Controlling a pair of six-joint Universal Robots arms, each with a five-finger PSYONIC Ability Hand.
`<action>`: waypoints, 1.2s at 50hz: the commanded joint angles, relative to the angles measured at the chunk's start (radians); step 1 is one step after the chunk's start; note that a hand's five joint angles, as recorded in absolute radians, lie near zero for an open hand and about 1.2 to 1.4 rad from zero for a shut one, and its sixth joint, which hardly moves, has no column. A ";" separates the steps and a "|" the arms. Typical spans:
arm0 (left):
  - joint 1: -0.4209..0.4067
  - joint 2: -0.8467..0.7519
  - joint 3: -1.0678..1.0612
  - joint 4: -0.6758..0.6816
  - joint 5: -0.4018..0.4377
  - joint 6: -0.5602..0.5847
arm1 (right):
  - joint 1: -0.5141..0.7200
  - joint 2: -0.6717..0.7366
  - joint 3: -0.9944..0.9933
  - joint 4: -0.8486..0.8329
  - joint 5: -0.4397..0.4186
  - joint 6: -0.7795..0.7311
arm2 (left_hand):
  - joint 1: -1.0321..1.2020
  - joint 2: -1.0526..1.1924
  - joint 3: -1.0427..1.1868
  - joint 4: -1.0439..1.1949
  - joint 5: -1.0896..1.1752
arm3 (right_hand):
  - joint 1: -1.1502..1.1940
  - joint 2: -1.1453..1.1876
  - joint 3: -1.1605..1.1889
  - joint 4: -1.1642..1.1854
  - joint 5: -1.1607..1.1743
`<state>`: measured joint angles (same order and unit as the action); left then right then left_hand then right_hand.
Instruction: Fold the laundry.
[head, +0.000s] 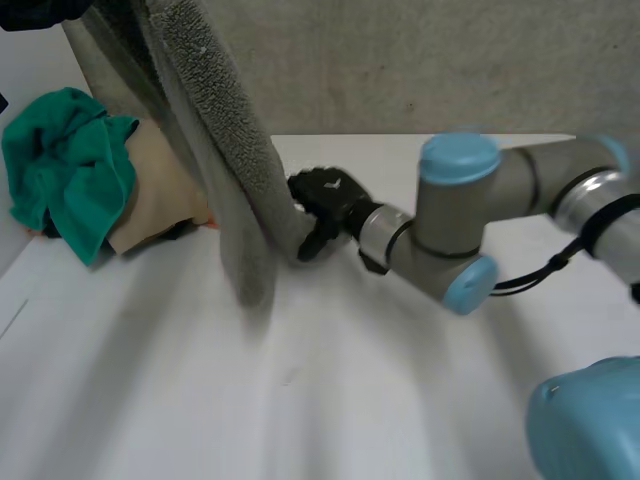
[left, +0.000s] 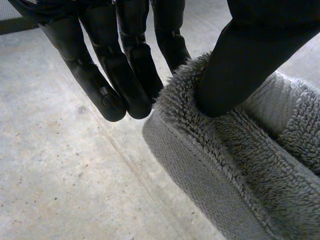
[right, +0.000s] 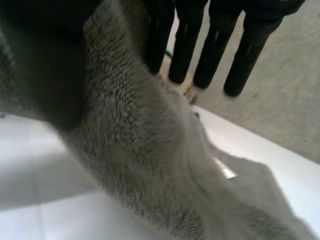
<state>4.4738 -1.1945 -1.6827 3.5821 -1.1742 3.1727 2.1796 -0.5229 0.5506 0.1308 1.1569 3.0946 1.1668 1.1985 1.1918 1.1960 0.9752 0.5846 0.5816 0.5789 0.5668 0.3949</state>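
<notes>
A grey towel (head: 240, 200) hangs from above the table's left side, its lower end near the white table (head: 300, 400). My left hand (left: 125, 75) is shut on the towel's (left: 240, 165) thick top edge, which is pinched between thumb and straight fingers. My right hand (head: 325, 200) reaches in from the right and touches the hanging towel low down. In the right wrist view its fingers (right: 190, 50) are straight and spread behind the towel (right: 150, 150), with the thumb (right: 45, 65) in front. The cloth lies loosely between them.
A pile of laundry sits at the table's back left: a green cloth (head: 65, 170) on a beige one (head: 160, 195). My right arm (head: 450, 230) stretches across the right half of the table. A small white label (right: 222, 169) shows on the towel.
</notes>
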 joint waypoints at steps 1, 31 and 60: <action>0.030 0.003 -0.025 -0.005 -0.005 0.004 | 0.035 0.061 -0.020 0.007 0.138 -0.079 | 0.229 0.198 0.204 0.200 0.247 | 0.812 0.815 0.817 0.829 0.827; 0.041 -0.651 0.018 -0.238 -0.174 0.164 | -0.241 -0.554 0.687 0.382 0.277 -0.683 | 0.229 0.198 0.204 0.200 0.247 | 0.812 0.815 0.817 0.829 0.827; -0.071 -0.629 -0.005 -0.263 -0.279 0.216 | -0.389 -0.511 0.568 0.426 0.107 -0.835 | 0.229 0.198 0.204 0.200 0.247 | -0.037 -0.034 -0.031 -0.019 -0.022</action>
<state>4.3872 -1.8580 -1.6412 3.3080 -1.4697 3.3920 1.7783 -1.1026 1.1662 0.5276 1.2749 2.4718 1.1668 1.1984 1.1918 1.1961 0.9752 0.4298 0.4224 0.4269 0.4327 0.2633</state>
